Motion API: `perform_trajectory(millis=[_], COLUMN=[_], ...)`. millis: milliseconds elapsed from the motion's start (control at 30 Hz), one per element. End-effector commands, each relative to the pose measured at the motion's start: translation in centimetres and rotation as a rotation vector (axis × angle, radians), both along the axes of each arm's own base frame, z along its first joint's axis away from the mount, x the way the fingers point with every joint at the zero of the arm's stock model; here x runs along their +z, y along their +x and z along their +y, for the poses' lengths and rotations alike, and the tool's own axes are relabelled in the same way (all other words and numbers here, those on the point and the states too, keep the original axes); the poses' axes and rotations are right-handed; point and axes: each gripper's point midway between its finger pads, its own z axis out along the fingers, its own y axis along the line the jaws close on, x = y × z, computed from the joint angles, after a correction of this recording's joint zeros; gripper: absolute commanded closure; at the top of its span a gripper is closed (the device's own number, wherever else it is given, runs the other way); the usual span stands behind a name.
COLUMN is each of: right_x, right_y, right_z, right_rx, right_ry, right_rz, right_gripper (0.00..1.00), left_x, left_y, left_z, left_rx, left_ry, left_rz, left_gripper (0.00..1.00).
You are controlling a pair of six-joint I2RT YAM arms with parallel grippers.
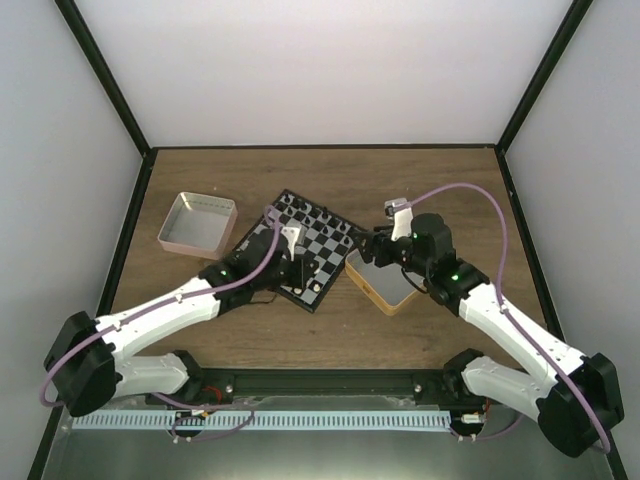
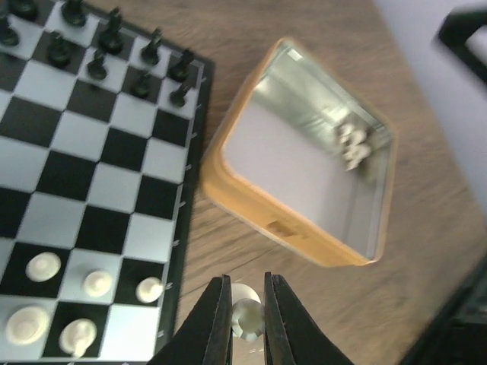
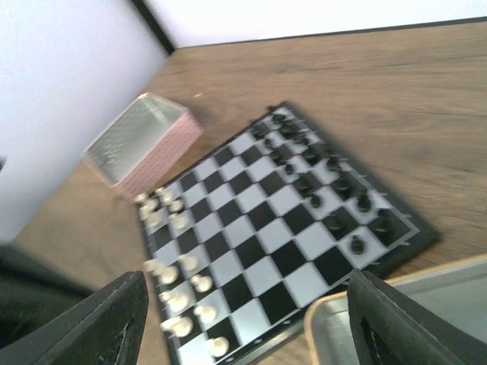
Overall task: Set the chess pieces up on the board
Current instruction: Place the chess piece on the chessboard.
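Clearly the left gripper [image 2: 246,296] is clamped on one cream-white chess piece [image 2: 248,318], held over the wooden table [image 2: 441,243] just beside the board [image 2: 106,175]. Other cream pieces [image 2: 46,266] stand on its near squares, and a few lie in the orange tin [image 2: 285,228]. The right gripper [image 3: 245,293] has its jaws wide apart, holding nothing.

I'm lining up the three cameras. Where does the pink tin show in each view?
Top external: the pink tin sits left of the board, near the table's left edge.
Left wrist: not in it.
Right wrist: upper left, just beyond the board.
Shared landmark: the board, in all three.
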Motion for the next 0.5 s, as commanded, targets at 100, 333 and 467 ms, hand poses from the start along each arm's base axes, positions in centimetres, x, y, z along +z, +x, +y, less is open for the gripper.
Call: perform_trajectory(millis=[100, 333, 467], right_x=[-1.2, -2.3, -2.8], right_y=[2.5, 2.5, 2.6], right_z=[-4.3, -4.4, -4.4], right_rx=[-0.296, -0.299, -0.297], right_ry=[-0.024, -0.034, -0.045], right_rz=[0.043, 0.072, 0.083], right_gripper=[0.26, 0.25, 0.25], left_x=[-6.6, -9.5, -10.5], left_y=[-0.3, -0.6, -0.9], left_z=[3.3, 2.6, 1.9], left_rx=[0.148, 0.109, 0.072], left_ry=[0.357, 0.386, 0.372], left_rz=[-0.086, -0.070, -0.057], left_gripper=[0.96, 0.96, 0.95])
